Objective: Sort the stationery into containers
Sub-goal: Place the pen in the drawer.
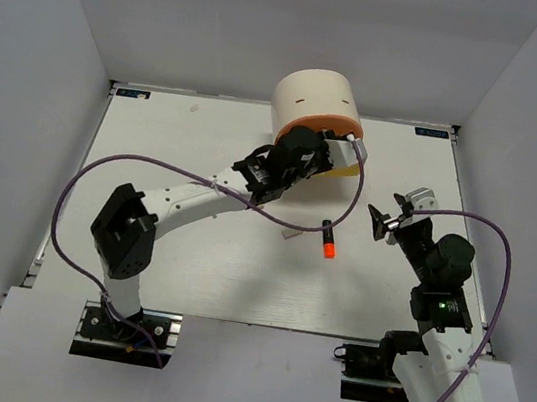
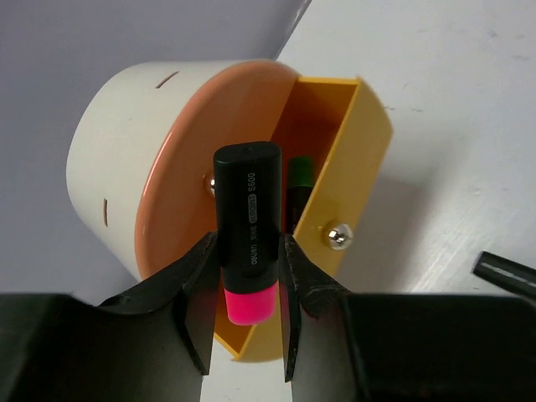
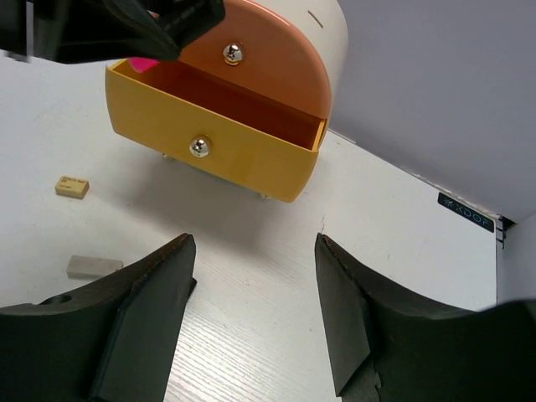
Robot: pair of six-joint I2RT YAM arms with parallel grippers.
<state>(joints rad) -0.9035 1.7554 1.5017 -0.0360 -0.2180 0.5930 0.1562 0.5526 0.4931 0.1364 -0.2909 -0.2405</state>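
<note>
Highlighter (image 2: 247, 201) with a pink tip is pinched between the two fingers of the left pincer (image 2: 248, 251). Its pink end points back toward the pincer's body, and its black end sticks out past the fingertips.

Right in front of this pincer, the yellow drawer (image 2: 368, 142) is pulled out of the cream organiser (image 2: 117, 126). The held highlighter is over the drawer's open top. A green highlighter (image 2: 300, 177) lies inside the drawer, just past the fingertips and a little to their right. The salmon drawer (image 2: 188, 176) above is closed.

The right pincer (image 3: 255, 276) is spread wide with nothing between its fingers. The yellow drawer is ahead of it, well apart. A tan eraser (image 3: 72, 186) and a grey eraser (image 3: 94, 266) lie on the desk (image 1: 187, 270), off to this pincer's left. An orange highlighter (image 1: 327, 240) also lies on the desk, to the left of the right pincer.
</note>
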